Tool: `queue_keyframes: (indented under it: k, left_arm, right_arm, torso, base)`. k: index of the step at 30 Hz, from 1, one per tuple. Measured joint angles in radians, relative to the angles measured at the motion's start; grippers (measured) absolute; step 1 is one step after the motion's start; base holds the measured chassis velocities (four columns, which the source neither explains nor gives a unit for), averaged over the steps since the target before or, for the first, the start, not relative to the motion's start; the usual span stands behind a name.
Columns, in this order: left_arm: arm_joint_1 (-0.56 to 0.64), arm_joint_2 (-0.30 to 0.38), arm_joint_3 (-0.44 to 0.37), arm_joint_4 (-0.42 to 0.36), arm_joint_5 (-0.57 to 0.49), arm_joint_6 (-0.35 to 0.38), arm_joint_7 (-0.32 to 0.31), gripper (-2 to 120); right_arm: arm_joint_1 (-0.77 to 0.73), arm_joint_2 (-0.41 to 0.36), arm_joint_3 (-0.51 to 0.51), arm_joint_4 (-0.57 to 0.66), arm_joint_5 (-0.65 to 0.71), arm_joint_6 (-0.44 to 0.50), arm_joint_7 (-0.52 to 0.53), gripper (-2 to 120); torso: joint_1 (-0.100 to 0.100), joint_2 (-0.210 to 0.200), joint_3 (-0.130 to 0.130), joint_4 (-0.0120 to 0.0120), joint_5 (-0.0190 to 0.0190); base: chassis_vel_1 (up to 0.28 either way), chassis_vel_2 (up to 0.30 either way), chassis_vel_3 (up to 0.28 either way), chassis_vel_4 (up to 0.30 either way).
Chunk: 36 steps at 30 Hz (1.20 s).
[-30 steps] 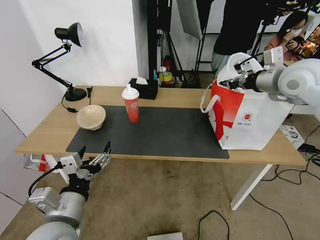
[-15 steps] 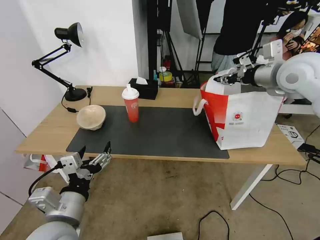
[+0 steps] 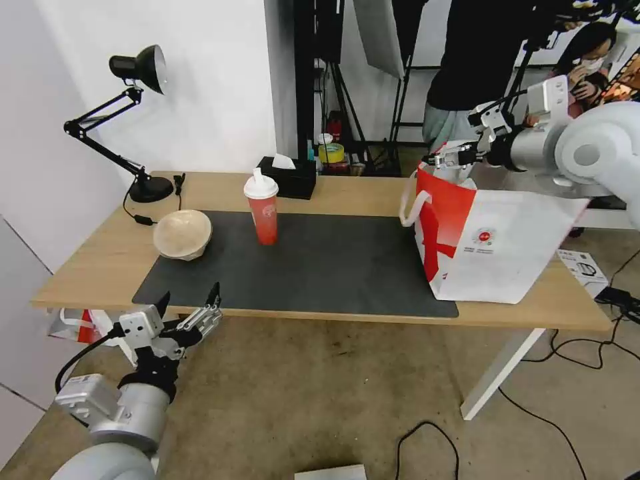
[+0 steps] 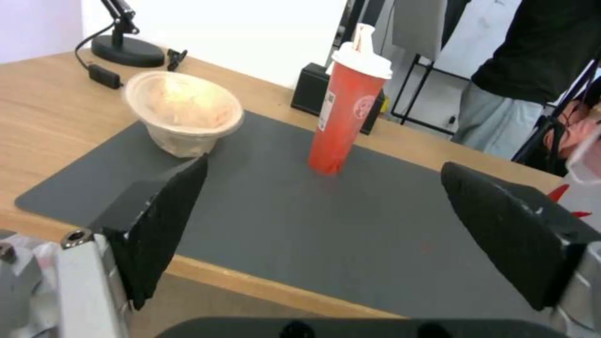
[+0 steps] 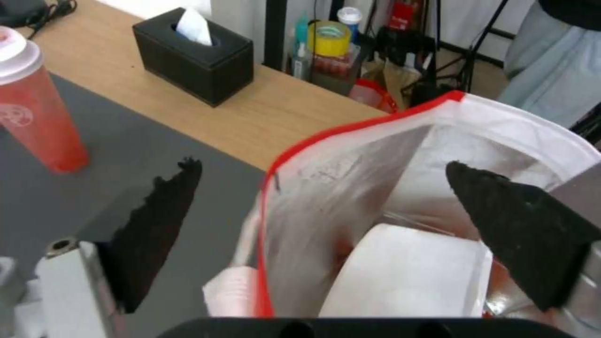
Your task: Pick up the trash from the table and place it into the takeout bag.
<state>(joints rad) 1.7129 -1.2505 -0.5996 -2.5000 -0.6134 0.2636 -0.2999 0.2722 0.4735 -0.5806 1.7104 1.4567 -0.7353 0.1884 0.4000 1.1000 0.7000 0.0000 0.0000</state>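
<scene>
You see only part of the white bowl (image 5: 407, 277) inside the takeout bag (image 3: 507, 247); its red scrap is hidden from you. The bag's walls hide its floor. The right gripper's fingers (image 3: 443, 159) are spread wide open.

Takeout bag (image 3: 497, 247), white with red side panel and small round logo, stands on the right end of the table (image 3: 347, 193), leaning, mouth open; a white bowl (image 5: 407, 277) lies inside against the silver lining, and a white strap handle hangs off its left side. Red cup (image 3: 262, 208) with white lid stands upright on the far-left part of the dark grey mat (image 3: 320, 267). Beige pulp bowl (image 3: 182, 234) sits tilted at the mat's left edge, near and left of the cup, apart from it.
</scene>
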Motion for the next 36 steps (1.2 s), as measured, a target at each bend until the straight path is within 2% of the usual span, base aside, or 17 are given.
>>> queue_keyframes:
  k: [8,13,19,22,25,27,28,31,32,36]
  left_arm:
    - [0.004,-0.003,0.0,0.0,0.001,0.0,-0.001,100]
    - [0.006,0.0,-0.001,0.0,0.001,0.0,-0.001,100]
    - [0.008,0.003,-0.001,0.0,0.001,0.0,-0.001,100]
    - [0.008,0.005,-0.001,0.0,0.001,0.0,-0.001,100]
    - [0.009,0.007,-0.002,0.0,0.0,0.0,-0.001,100]
    - [0.009,0.007,-0.002,0.0,0.0,0.0,-0.001,100]
    - [0.009,0.007,-0.002,0.0,0.0,0.0,-0.001,100]
    - [0.008,0.004,-0.003,0.0,-0.002,0.0,-0.001,100]
    - [0.008,0.004,-0.003,0.0,-0.002,0.0,-0.001,100]
    - [0.009,0.001,-0.003,0.0,-0.004,0.0,-0.001,100]
  right_arm:
    - [-0.013,-0.012,0.03,0.009,0.001,0.0,-0.012,100]
    - [-0.053,-0.026,0.107,0.025,0.003,0.001,-0.032,100]
    - [-0.144,-0.033,0.268,0.057,-0.002,0.005,-0.028,100]
    - [-0.19,-0.038,0.328,0.092,-0.015,0.042,-0.022,100]
    - [-0.264,-0.051,0.395,0.162,-0.031,0.144,-0.003,100]
    - [-0.264,-0.051,0.395,0.162,-0.031,0.144,-0.003,100]
    - [-0.319,-0.052,0.428,0.213,-0.055,0.233,0.036,100]
    - [-0.385,-0.043,0.432,0.293,-0.157,0.381,0.133,100]
    - [-0.385,-0.043,0.432,0.293,-0.157,0.381,0.133,100]
    - [-0.461,-0.024,0.409,0.376,-0.324,0.576,0.265,100]
  torso:
    - [0.0,0.0,0.0,0.0,0.0]
    - [0.0,0.0,0.0,0.0,0.0]
    - [0.0,0.0,0.0,0.0,0.0]
    - [0.0,0.0,0.0,0.0,0.0002]
    - [0.0,0.0,0.0,-0.0003,0.0]
    - [0.0,0.0,0.0,-0.0003,0.0]
    - [0.0,0.0,0.0,-0.0002,-0.0001]
    - [0.0,0.0,0.0,0.0,0.0001]
    - [0.0,0.0,0.0,0.0,0.0001]
    - [0.0,0.0,0.0,0.0,-0.0001]
  base:
    - [0.0,0.0,0.0,0.0]
    - [0.0,0.0,0.0,0.0]
    - [0.0,0.0,0.0,0.0]
    - [0.0,0.0,0.0,0.0]
    - [0.0,0.0,0.0,0.0]
    - [0.0,0.0,0.0,0.0]
    - [0.0,0.0,0.0,0.0]
    - [0.0,0.0,0.0,0.0]
    - [0.0,0.0,0.0,0.0]
    - [0.0,0.0,0.0,0.0]
